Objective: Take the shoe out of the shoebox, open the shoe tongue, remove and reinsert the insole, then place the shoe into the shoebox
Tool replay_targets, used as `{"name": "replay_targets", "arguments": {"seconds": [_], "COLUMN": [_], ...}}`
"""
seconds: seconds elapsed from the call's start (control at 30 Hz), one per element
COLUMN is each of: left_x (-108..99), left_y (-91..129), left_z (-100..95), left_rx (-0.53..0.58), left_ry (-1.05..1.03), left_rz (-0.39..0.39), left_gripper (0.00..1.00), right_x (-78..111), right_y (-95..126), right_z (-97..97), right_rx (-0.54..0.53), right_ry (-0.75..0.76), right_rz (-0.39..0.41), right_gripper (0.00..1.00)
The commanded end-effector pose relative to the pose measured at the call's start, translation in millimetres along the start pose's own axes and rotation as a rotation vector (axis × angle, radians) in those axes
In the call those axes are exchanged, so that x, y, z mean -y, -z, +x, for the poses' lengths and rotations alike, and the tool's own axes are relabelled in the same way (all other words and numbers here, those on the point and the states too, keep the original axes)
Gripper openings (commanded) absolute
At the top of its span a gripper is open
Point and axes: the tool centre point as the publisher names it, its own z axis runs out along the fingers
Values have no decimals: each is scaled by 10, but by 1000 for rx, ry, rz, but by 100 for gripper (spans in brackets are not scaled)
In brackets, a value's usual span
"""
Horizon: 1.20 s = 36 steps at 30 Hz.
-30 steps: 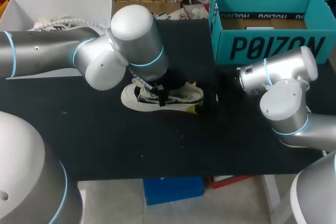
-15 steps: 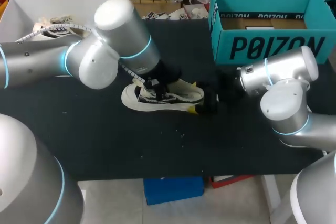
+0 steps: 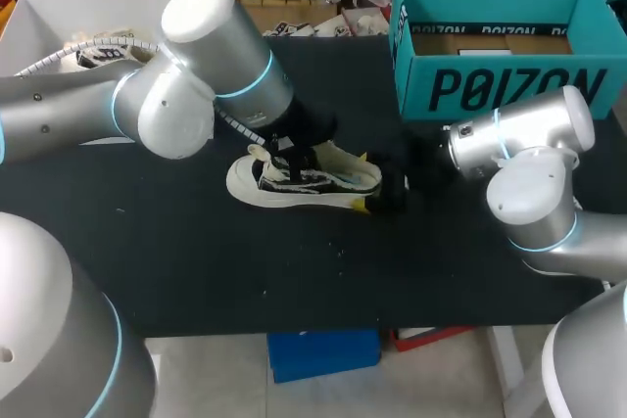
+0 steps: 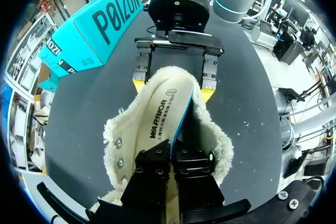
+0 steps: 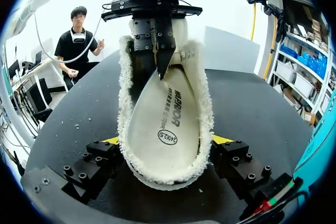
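Shoebox sits well apart from the shoe, which lies mid-table, heel clamped by right gripper. Left gripper pinches the insole near the eyelets. I'd peel slowly along the shoe, heel clamp firm.

The white, fray-edged shoe sits upright on my table, cream insole raised at one end, open teal shoebox beyond.

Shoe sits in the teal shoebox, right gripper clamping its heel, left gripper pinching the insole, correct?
No: the head view shows the shoe on the black table, outside the shoebox. The right gripper does clamp its heel, and the left gripper pinches the insole.
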Motion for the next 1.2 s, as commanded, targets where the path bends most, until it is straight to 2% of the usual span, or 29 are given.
{"name": "replay_targets", "arguments": {"seconds": [0.03,0.33,0.53,0.67,0.7,0.73,0.9,1.2], "left_x": [11,19,83,156,170,184,213,315], "left_y": [84,143,31,-50,-68,-89,-135,-237], "left_z": [32,32,8,-4,-4,-6,9,-6], "left_rx": [0,9,-5,29,30,23,26,73], "left_ry": [-7,-11,-37,-95,-105,-120,-155,-194], "left_rz": [9,23,13,-3,-12,-15,-17,-58], "left_gripper": [0,0,0,0,7,9,35,38], "right_x": [8,8,8,8,8,8,8,8], "right_y": [-13,-13,-13,-13,-13,-13,-13,-13], "right_z": [-12,-12,-12,-12,-12,-12,-12,-12], "right_rx": [0,0,0,0,0,0,0,0], "right_ry": [-2,-2,-2,-2,-2,-2,-2,-2], "right_rz": [4,4,4,4,4,4,4,4], "right_gripper": [0,0,0,0,0,0,0,0]}}
